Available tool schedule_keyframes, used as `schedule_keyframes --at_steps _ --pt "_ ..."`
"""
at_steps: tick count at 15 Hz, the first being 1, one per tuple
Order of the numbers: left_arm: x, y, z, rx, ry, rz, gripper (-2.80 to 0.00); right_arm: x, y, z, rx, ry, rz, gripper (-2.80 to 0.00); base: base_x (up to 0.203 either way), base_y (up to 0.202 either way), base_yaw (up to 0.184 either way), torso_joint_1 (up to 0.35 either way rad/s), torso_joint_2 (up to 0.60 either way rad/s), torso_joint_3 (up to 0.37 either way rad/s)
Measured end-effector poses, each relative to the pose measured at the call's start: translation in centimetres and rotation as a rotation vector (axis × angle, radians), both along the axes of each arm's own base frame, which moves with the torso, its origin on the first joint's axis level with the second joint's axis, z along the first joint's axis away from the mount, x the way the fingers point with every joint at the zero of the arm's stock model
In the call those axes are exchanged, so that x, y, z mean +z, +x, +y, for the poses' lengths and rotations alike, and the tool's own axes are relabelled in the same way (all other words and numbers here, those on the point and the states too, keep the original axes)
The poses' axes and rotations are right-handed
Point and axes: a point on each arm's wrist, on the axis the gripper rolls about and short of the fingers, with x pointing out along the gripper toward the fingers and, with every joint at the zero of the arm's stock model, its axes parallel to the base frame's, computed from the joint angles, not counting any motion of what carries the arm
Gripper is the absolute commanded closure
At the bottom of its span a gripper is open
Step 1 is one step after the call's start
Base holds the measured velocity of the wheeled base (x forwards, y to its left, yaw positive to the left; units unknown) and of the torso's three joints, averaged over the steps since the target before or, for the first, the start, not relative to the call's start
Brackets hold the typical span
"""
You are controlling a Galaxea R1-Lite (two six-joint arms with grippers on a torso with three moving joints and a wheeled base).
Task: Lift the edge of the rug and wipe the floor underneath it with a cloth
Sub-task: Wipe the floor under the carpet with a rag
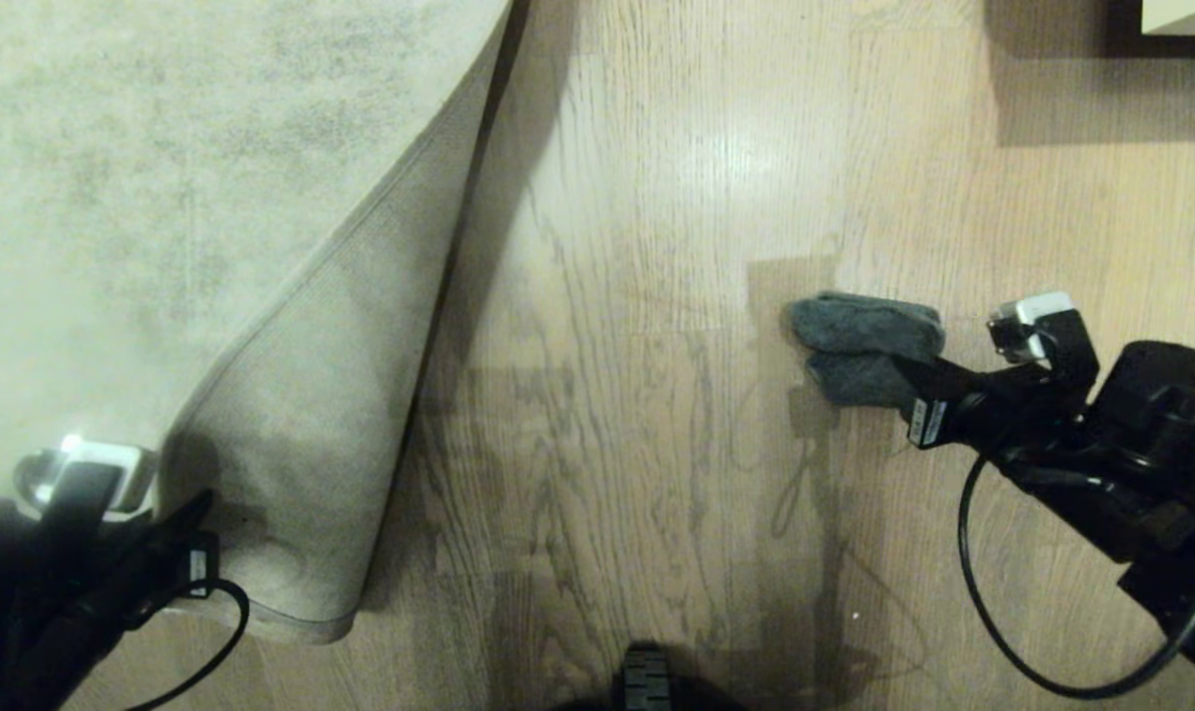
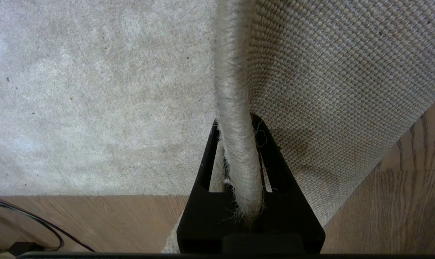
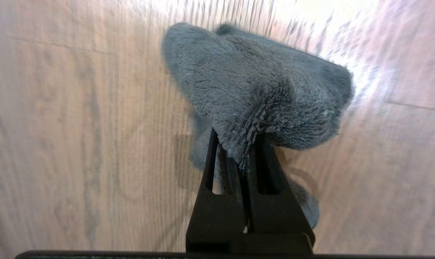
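From my seat the wood-plank floor fills most of the head view, light brown with a bright sheen near its far middle. Over its left side lies the rug, pale beige-grey and mottled, with its near right corner folded up and back so the woven tan backing faces up in a long triangle, which casts a dark shadow on the planks just beside it. My left gripper sits at the near left corner of the scene and is clamped tight on the rug's bound edge — in the left wrist view that thick fuzzy edge runs straight between the two black fingers, pile on one side, backing on the other. Well apart from the rug, toward the right side of the floor, my right gripper is pinched narrow on the cloth, a dark grey-teal fuzzy rag bunched into two lumps. In the right wrist view the cloth spills out from the fingertips over the planks — I cannot tell whether it presses on the wood. A black cable loops below the right arm.
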Motion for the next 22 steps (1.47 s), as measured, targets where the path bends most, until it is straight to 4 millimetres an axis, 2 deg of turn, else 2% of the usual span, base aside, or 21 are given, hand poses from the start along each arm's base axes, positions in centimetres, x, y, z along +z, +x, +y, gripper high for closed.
schedule_keyframes --at_steps 4,7,14,22 --pt "-0.1 0.0 0.0 -0.002 -0.001 0.003 0.00 0.8 -3.3 -1.2 -0.020 -0.019 -0.016 0.00 0.000 0.000 0.000 0.000 0.00 0.000" --pt "-0.1 0.0 0.0 -0.003 -0.001 0.004 0.00 0.9 -5.0 -2.3 -0.054 -0.045 -0.023 0.00 0.000 0.000 0.000 0.000 0.00 0.000" --pt "-0.1 0.0 0.0 -0.004 -0.001 0.004 0.00 -0.1 -9.4 -3.4 -0.068 -0.078 0.017 0.00 0.000 0.000 0.000 0.000 0.00 0.000" --pt "-0.2 0.1 -0.1 -0.008 -0.003 0.007 0.00 -1.0 -12.8 -4.0 -0.069 -0.134 0.043 0.00 0.000 0.000 0.000 0.000 0.00 0.000"
